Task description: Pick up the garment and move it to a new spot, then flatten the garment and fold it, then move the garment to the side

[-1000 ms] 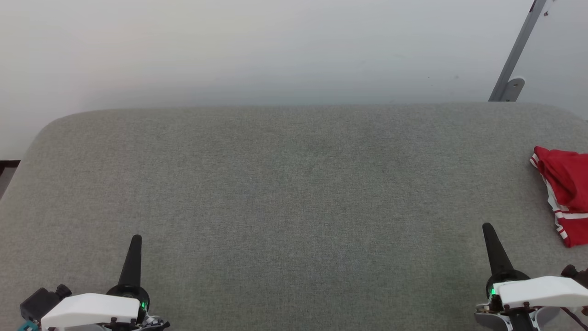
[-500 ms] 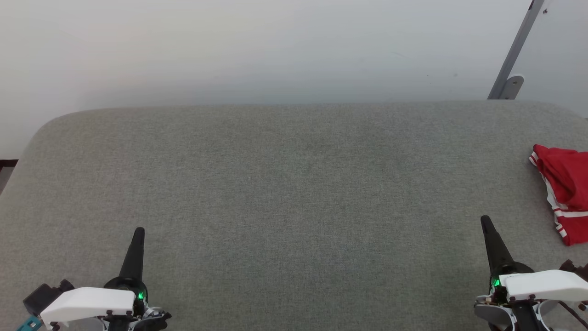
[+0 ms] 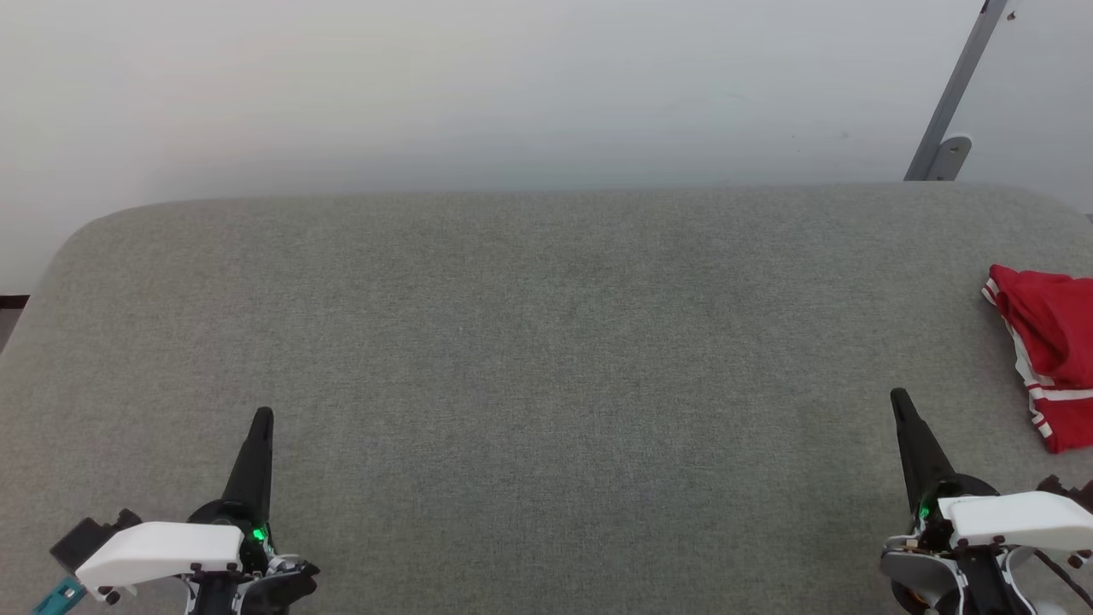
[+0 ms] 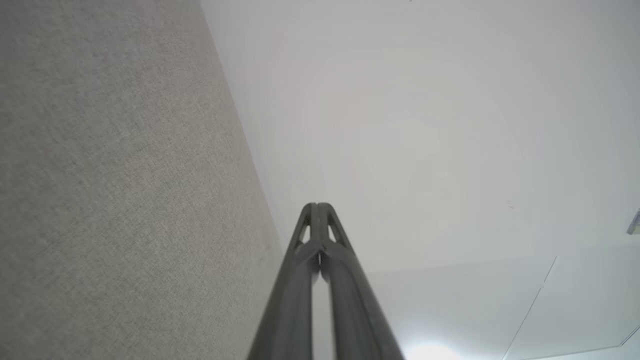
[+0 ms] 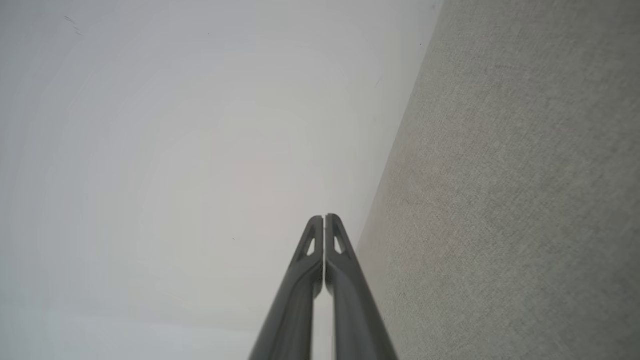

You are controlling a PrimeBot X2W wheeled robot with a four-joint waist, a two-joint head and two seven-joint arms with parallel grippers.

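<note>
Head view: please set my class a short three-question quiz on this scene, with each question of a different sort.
1. True or false: the left gripper holds the red garment.
2. Choose one: the garment lies toward which side of the grey padded surface? A) left B) middle C) right
3. Fill in: the right gripper is ____, with nothing between its fingers.

Key: 1 false; 2 C; 3 shut.
</note>
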